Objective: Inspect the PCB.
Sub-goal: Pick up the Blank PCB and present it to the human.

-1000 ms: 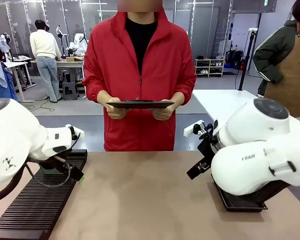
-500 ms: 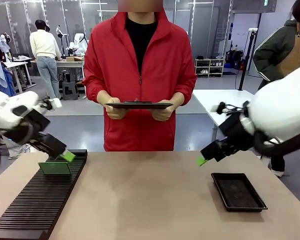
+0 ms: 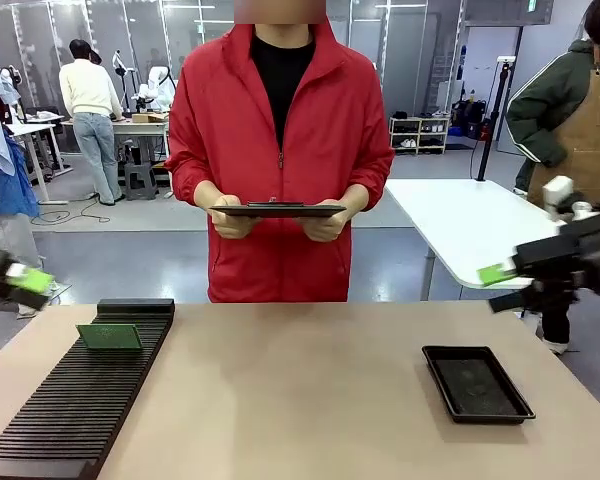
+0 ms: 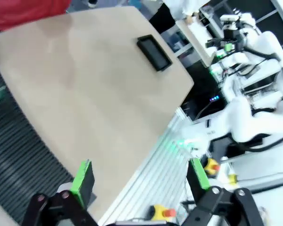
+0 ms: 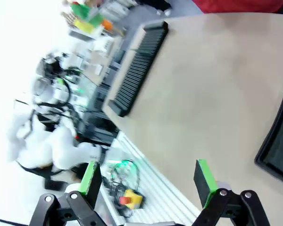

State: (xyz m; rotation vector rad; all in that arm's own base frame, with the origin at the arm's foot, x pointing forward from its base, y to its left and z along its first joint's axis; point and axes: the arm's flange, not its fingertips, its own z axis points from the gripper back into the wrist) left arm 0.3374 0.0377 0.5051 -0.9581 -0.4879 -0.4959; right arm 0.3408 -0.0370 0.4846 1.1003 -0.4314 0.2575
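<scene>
The PCB (image 3: 109, 337), a small green board, stands upright in a slot near the far end of the black slotted rack (image 3: 80, 400) on the table's left. My left gripper (image 3: 25, 280) hangs open off the table's left edge, well clear of the board, and its green pads (image 4: 82, 176) are spread with nothing between them. My right gripper (image 3: 500, 272) is open too, hovering beyond the table's right side above and behind the black tray (image 3: 477, 383). In the right wrist view its fingers (image 5: 205, 181) hold nothing.
Across the table a person in a red jacket holds a dark flat tablet (image 3: 279, 210) level in both hands. The rack (image 5: 139, 66) and the tray (image 4: 154, 52) lie at opposite ends of the tan tabletop (image 3: 300, 400).
Both arms have swung outward off the table. The left gripper drew back left from the PCB, and the right one moved right, away from the tray. The board stays in the rack.
</scene>
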